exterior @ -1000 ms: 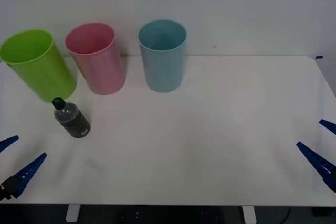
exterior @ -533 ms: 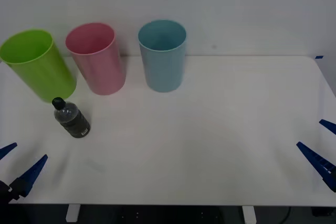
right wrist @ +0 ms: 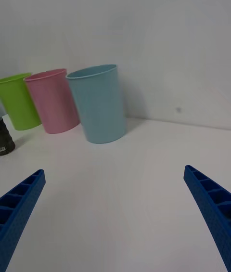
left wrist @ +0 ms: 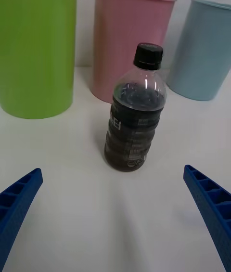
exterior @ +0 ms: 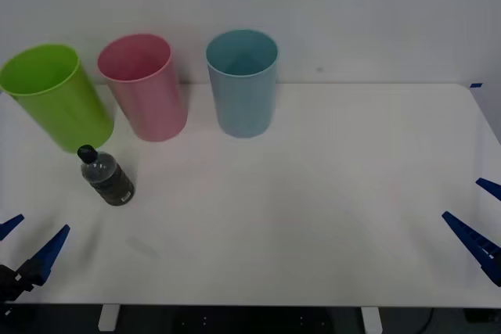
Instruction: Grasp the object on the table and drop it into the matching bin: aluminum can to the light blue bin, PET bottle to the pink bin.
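Left gripper [exterior: 27, 244] sits low at the near left corner of the table [exterior: 329, 209], and I read its blue fingers as spread wide with nothing between them; through its wrist camera the fingertips [left wrist: 19, 195] frame the PET bottle [left wrist: 136, 115] from well short of it. My right gripper [exterior: 477, 220] is parked at the near right edge, also spread wide and empty, well apart from everything. Farther in, on the left side, the bottle [exterior: 106, 176] stands upright on the white tabletop, black cap [left wrist: 148, 56] on, dark label around its body. Just behind it I see the lime green bin [exterior: 55, 95], then the pink bin [exterior: 143, 87] beside that, and the light blue bin [exterior: 243, 82] next along, all three upright in a row along the far edge.
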Controlling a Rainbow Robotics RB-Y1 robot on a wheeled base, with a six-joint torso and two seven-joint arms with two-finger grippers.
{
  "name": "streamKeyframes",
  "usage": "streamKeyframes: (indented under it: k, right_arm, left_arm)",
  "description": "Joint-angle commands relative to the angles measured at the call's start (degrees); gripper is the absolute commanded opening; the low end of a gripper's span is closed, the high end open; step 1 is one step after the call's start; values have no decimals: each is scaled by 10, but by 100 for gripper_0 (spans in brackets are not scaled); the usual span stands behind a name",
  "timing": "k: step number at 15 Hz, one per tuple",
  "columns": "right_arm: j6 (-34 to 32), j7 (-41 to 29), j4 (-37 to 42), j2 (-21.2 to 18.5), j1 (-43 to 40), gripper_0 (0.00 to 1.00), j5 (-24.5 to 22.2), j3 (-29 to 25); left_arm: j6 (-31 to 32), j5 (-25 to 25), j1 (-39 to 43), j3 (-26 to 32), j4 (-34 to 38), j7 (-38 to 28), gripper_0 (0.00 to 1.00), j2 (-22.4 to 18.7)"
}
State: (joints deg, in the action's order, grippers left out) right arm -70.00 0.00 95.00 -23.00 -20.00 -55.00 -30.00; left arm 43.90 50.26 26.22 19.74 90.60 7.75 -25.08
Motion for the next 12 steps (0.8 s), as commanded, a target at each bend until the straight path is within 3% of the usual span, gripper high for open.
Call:
streamKeyframes:
  k: [1, 7, 12]
  right_arm:
    - [0, 0, 0, 0, 0, 100, 0, 0]
    - [0, 0, 0, 0, 0, 100, 0, 0]
    - [0, 0, 0, 0, 0, 100, 0, 0]
  left_arm:
    - [0, 1, -41, -20, -36, 10, 100, 0]
    - [-1, 32, -97, -33, -77, 24, 100, 8]
    - [-14, 73, -128, -32, -83, 30, 100, 58]
